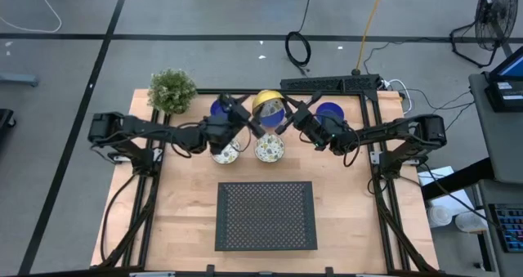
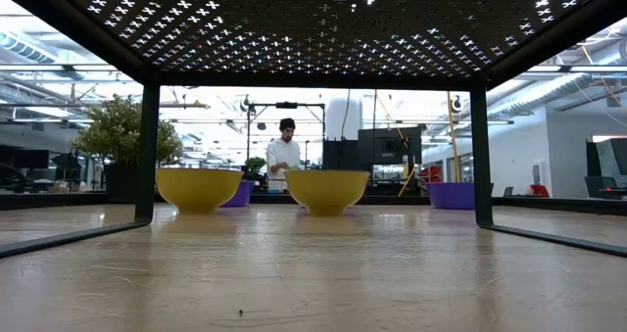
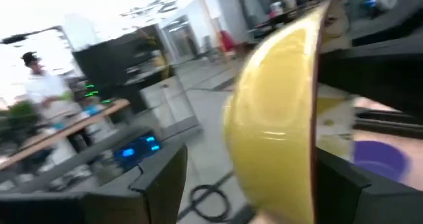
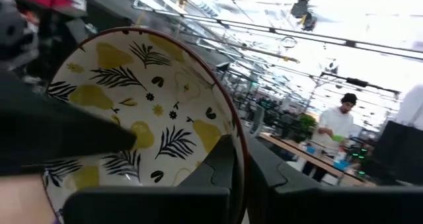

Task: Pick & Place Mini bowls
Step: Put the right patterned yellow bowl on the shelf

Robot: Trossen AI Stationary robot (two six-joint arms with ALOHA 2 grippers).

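Observation:
A mini bowl (image 1: 266,104), yellow outside and white inside with yellow pears and black leaves, is tipped on its side in the air above the table's far middle. My right gripper (image 1: 288,120) is shut on it. My left gripper (image 1: 248,120) is open, its fingers (image 3: 162,184) straddling the bowl's wall from the other side. Two more patterned bowls (image 1: 226,152) (image 1: 268,150) stand upright on their bases on the wood. Blue bowls (image 1: 221,109) (image 1: 329,111) rest farther back. The low view shows only the standing bowls (image 2: 326,190). My right gripper holds the lifted bowl by its rim (image 4: 239,151), one finger inside the hollow (image 4: 221,164) and one outside. It comes level from the table's right. The bowl is lifted clear, on its side, with its opening toward my right arm. My left gripper: one finger stands beside the rim (image 3: 316,138), the other off the yellow outside; whether either touches, I cannot tell.
A black perforated rack (image 1: 265,216) stands on legs (image 2: 147,156) over the table's near middle. A potted plant (image 1: 172,91) sits at the far left corner. A black bar (image 1: 331,83) lies along the far edge. A person (image 2: 284,156) stands in the room beyond.

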